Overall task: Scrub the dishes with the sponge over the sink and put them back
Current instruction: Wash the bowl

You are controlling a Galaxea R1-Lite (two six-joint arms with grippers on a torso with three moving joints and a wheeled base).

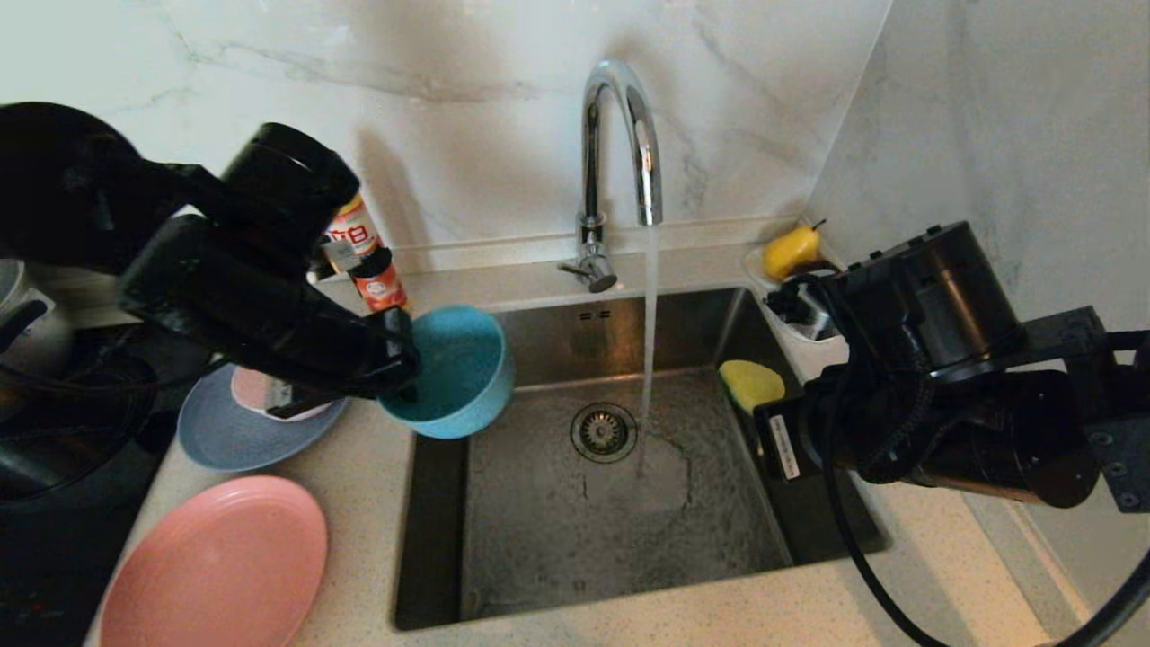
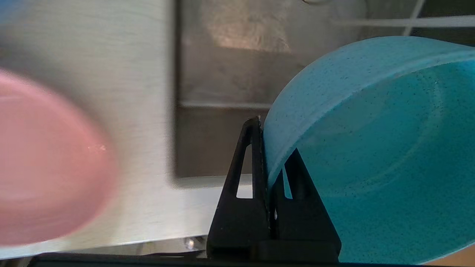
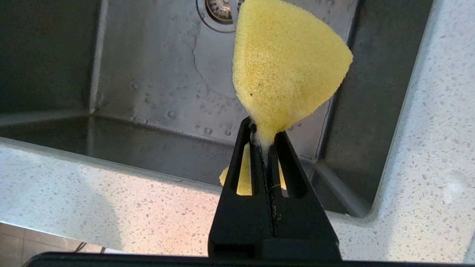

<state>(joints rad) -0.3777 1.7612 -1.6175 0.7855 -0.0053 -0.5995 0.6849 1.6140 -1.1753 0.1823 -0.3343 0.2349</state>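
My left gripper is shut on the rim of the teal bowl, one finger outside the wall and one inside. It holds the bowl tilted on its side over the left edge of the sink. My right gripper is shut on the yellow sponge, which hangs squeezed over the sink's right side. On the counter to the left lie a grey-blue plate with a pale pink bowl on it, partly hidden by my left arm, and a pink plate.
Water runs from the chrome faucet onto the sink floor beside the drain strainer. A yellow pear sits in a small white dish at the back right. An orange-labelled bottle stands behind my left arm. A steel pot is at far left.
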